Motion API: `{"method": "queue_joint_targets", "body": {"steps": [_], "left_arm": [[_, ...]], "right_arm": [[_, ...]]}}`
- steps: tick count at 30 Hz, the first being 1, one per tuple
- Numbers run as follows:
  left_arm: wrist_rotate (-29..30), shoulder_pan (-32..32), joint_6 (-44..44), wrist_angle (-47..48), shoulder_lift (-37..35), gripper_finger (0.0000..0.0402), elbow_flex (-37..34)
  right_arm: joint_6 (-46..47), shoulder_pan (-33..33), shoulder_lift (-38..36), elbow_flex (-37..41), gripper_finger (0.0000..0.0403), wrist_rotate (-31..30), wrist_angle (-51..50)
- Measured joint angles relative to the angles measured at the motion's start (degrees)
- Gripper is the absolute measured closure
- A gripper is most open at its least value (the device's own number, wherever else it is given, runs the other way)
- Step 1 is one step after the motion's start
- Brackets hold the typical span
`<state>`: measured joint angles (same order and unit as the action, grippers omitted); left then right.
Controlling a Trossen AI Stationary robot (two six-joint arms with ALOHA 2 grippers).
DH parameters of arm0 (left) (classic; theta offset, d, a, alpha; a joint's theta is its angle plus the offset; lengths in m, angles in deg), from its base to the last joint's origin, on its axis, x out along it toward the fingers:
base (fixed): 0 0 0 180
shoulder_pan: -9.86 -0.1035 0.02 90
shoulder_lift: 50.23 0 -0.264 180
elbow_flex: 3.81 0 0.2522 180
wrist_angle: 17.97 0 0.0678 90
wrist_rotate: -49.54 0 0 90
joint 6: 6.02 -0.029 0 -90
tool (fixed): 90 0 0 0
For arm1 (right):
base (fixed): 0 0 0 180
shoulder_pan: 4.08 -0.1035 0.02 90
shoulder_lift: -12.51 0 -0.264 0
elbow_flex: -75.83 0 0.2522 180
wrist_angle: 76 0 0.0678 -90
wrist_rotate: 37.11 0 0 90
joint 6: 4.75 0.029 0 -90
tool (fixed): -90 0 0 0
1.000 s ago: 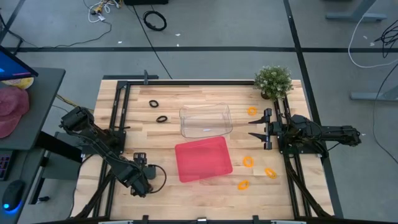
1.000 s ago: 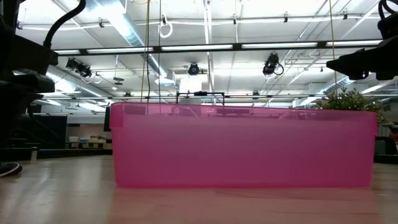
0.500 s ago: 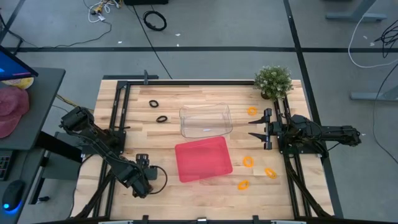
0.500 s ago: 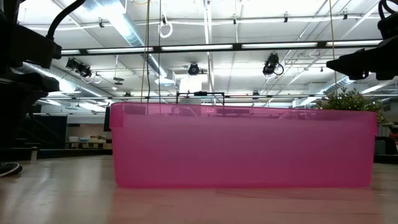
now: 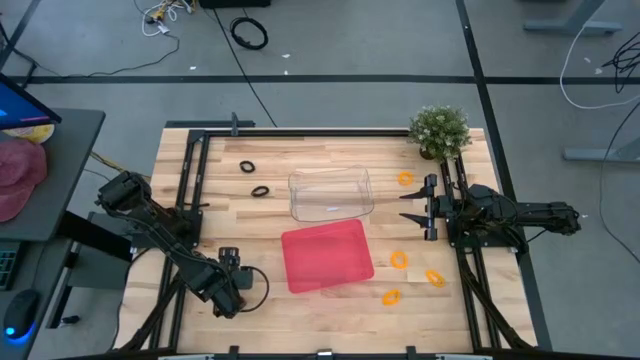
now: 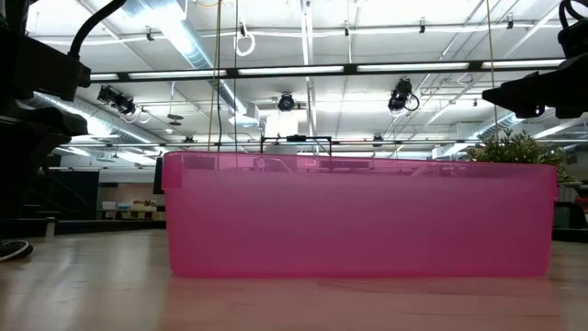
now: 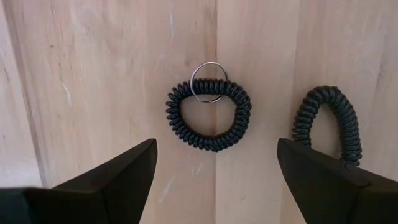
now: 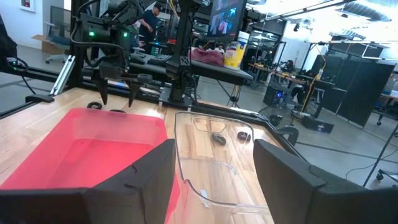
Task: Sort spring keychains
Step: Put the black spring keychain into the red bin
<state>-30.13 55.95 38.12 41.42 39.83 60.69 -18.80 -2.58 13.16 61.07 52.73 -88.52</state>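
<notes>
In the left wrist view, a black spring keychain [image 7: 208, 116] with a metal ring lies flat on the wood. A second black one [image 7: 328, 123] lies beside it, partly behind one finger. My left gripper [image 7: 214, 180] [image 5: 232, 278] hangs open above them at the table's near left, pointing down, touching nothing. Two more black keychains [image 5: 247, 166] [image 5: 261, 190] lie at the far left. Several orange keychains [image 5: 399, 260] [image 5: 404, 178] lie on the right side. My right gripper [image 5: 413, 204] [image 8: 211, 180] waits open at the right edge, level, with nothing between its fingers.
A red tray [image 5: 327, 256] [image 6: 358, 216] stands at the table's near middle, with a clear tray [image 5: 331, 193] [image 8: 211, 163] just beyond it. A small potted plant [image 5: 440, 130] stands at the far right corner. Black frame rails run along the table's left, far and right edges.
</notes>
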Motion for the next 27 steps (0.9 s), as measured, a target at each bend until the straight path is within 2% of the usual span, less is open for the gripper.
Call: {"method": "queue_joint_targets", "body": {"steps": [16, 27], "left_arm": [[0.17, 0.0, 0.04, -0.02, 0.01, 0.0065, 0.0], [0.12, -0.62, -1.25, -1.35, 2.64, 0.0065, -0.02]], "right_arm": [[0.0, 0.01, 0.01, 0.01, 0.0181, 0.0, 0.0], [0.0, 0.02, 0.0, 0.0, 0.0181, 0.0, 0.0]]}}
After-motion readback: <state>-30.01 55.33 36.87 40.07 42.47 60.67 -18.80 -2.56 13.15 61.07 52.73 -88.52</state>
